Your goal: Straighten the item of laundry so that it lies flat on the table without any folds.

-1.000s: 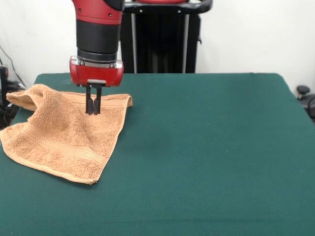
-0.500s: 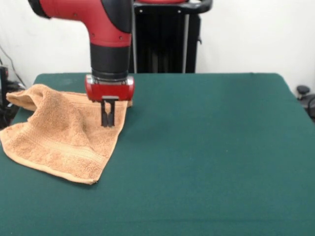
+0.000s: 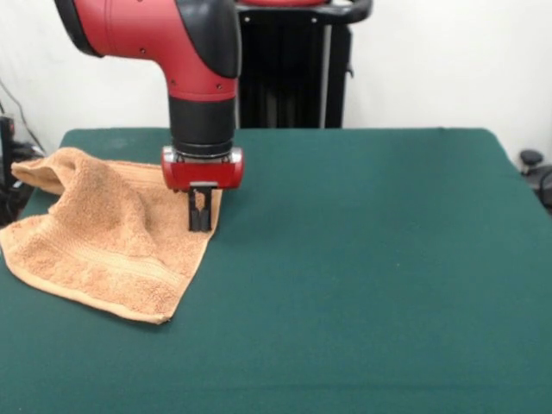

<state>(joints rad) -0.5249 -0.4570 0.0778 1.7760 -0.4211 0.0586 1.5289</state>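
The orange-tan towel point(image 3: 103, 241) lies on the left part of the dark green table point(image 3: 371, 259). It is rumpled, with its far left corner folded over into a raised hump. A woven band runs near its front edge, and its left corner hangs near the table's left edge. My gripper point(image 3: 200, 222) points straight down at the towel's right edge, near the far right corner. Its fingers stand close together and hold nothing that I can see. The tips sit at or just above the cloth.
The robot's black pedestal point(image 3: 285, 69) stands behind the table's far edge. Dark gear point(image 3: 533, 164) sits beyond the right edge, and cables and dark objects point(image 3: 9, 147) beyond the left edge. The table's right half is bare green felt.
The arm has moved right and toward the camera across the towel, from its middle to its right edge, and has come lower. The towel has not moved.
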